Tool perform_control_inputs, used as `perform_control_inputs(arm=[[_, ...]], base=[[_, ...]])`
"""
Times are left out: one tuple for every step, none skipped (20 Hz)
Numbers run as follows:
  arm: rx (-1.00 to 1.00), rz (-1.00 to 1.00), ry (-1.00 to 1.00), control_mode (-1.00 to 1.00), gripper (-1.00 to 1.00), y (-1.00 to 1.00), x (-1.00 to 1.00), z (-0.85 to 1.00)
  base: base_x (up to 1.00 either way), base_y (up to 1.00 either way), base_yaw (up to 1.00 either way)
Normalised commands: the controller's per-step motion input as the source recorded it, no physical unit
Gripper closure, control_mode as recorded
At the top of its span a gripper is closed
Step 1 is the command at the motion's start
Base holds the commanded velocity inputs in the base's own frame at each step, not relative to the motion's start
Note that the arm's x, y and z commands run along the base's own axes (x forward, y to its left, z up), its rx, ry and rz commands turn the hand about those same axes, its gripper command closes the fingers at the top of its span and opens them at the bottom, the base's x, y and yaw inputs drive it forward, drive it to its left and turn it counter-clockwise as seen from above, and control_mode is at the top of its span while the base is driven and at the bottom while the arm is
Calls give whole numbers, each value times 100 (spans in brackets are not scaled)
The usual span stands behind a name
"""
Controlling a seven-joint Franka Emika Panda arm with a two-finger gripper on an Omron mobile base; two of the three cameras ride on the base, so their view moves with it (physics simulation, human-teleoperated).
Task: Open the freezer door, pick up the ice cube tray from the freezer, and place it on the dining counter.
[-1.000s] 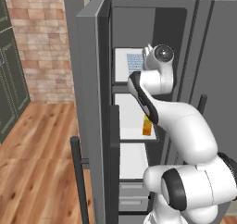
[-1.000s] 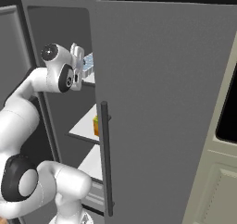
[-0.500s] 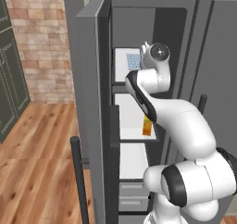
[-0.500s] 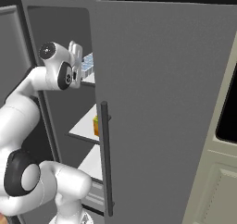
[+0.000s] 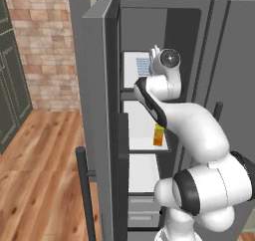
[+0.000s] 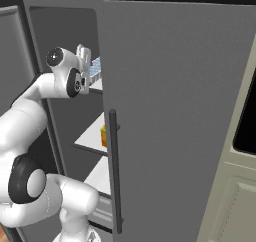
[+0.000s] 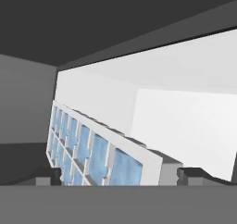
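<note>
The freezer door (image 5: 97, 110) stands swung open at the left, its dark bar handle (image 5: 84, 195) low in front. Inside the freezer (image 5: 144, 31), the light-blue ice cube tray (image 5: 143, 65) lies on the top white shelf. It is also in the right base view (image 6: 96, 68). My gripper (image 5: 155, 53) is at that shelf, right by the tray's near end, and open. In the hand view the tray (image 7: 92, 153) runs away between my two dark fingertips (image 7: 46, 176), with my gripper (image 7: 122, 177) astride its near end. Nothing is gripped.
A small orange and green carton (image 5: 159, 134) stands on the shelf below. Grey drawers (image 5: 142, 210) sit at the freezer's bottom. The wider plain grey door (image 6: 175, 111) with its own bar handle (image 6: 114, 171) is shut to the right. Wooden floor (image 5: 40, 175) and a brick wall (image 5: 45, 46) lie to the left.
The hand has edged slightly higher and deeper into the freezer towards the tray. The jaws have stayed open.
</note>
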Motion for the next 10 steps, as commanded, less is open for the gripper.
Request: perform_control_inputs(arm=[[0, 0, 0, -100, -100, 0, 16, 0], [0, 0, 0, -100, -100, 0, 13, 0], [0, 0, 1, -100, -100, 0, 5, 0], [0, 0, 0, -100, -100, 0, 1, 0], [0, 0, 0, -100, -100, 0, 0, 0], [0, 0, 0, -100, -100, 0, 2, 0], [0, 0, 0, -100, -100, 0, 0, 0], [0, 0, 0, -100, -100, 0, 0, 0], [0, 0, 0, -100, -100, 0, 0, 0], [0, 0, 0, -100, -100, 0, 0, 0]], base=[[0, 0, 0], [0, 0, 0], [0, 0, 0], [0, 0, 0], [0, 0, 0], [0, 0, 0], [0, 0, 0], [0, 0, 0], [0, 0, 0], [0, 0, 0]])
